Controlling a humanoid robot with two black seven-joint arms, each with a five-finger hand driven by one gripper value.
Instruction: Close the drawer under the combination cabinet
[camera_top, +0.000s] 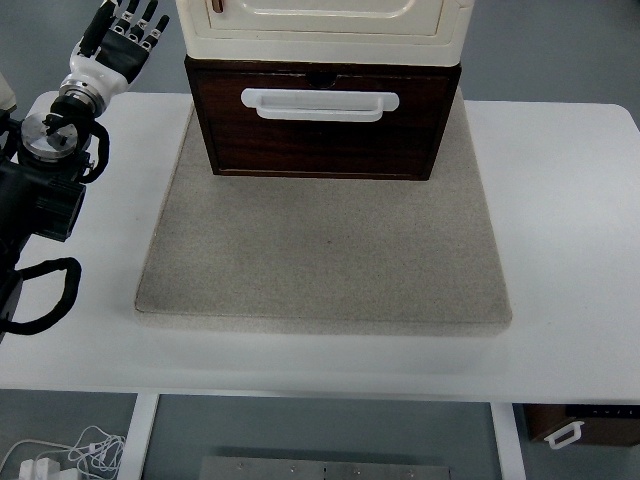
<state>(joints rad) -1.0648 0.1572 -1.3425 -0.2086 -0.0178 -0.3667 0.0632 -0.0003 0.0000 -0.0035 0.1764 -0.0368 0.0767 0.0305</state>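
Observation:
A cream cabinet stands on a dark brown wooden drawer with a white handle. The drawer is closed, flush under the cabinet, over a beige mat. My left hand is raised at the far left, left of the cabinet and apart from it, fingers spread and holding nothing. Its black arm comes in from the left edge. My right arm is not in view.
The white table reaches left and right of the mat. Below the table's near edge are cables at the left and a brown box with a white handle at the right.

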